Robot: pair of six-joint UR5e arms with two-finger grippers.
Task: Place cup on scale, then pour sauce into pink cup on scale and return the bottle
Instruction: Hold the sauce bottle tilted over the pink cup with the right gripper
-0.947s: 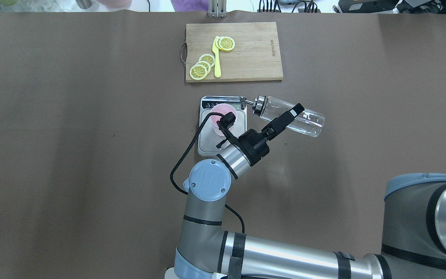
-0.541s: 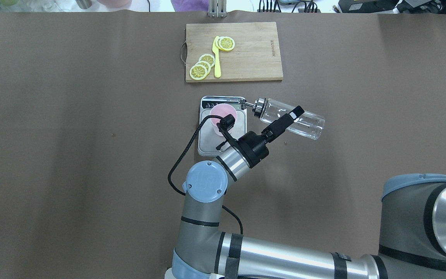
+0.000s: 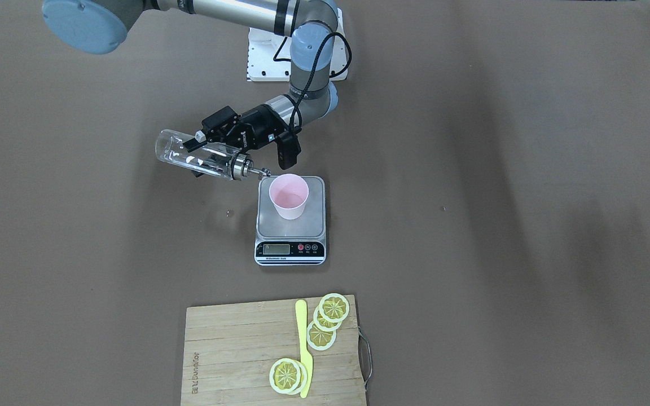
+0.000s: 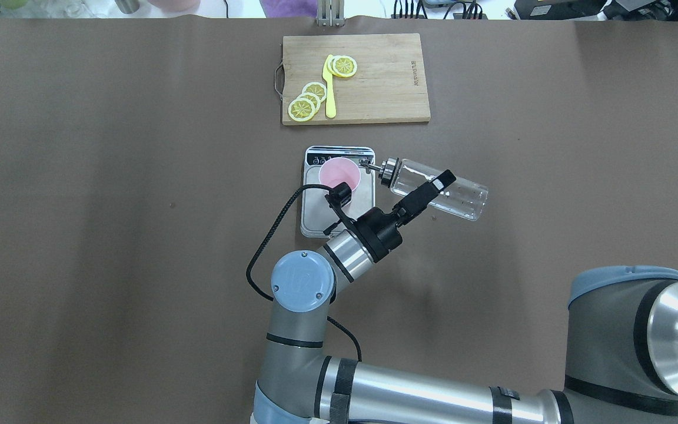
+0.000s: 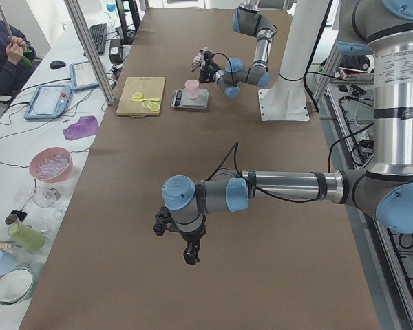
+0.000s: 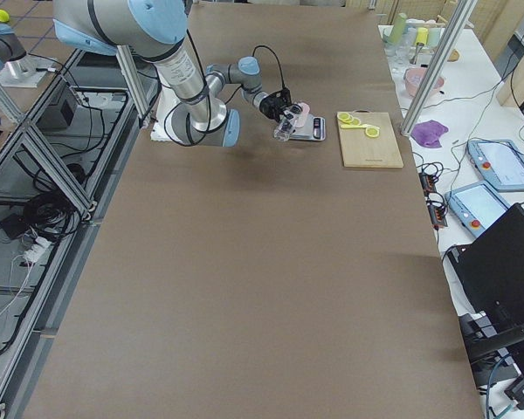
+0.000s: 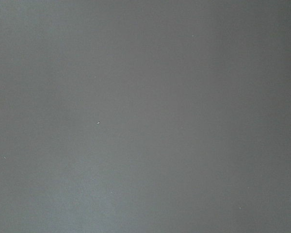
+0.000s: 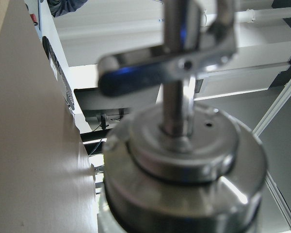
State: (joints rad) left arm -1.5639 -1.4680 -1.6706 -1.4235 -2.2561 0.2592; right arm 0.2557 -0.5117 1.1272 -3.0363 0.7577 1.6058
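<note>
Right pincer [image 4: 440, 188] clenched, forearm extended; left pincer [image 5: 190, 253] pointing down.

Brown worktop [image 4: 139, 176] runs wide all round the fingers [image 4: 424, 194]. Beyond them, white side bench [image 5: 20, 144] with tablets [image 5: 48, 100]. Aluminium frame posts [image 5: 89, 55]. Grey floor [image 6: 9, 288], loose cables [image 6: 35, 209].

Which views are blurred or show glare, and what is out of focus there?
Right wrist-mounted view: the bottle fills the frame, its metal collar and spout out of focus, with bright reflections. Left wrist-mounted view: only a flat grey surface, no detail. Overhead exterior view: sharp, with glare on bare metal of the right arm. Exterior front-facing view: sharp, small highlights on the glass.
</note>
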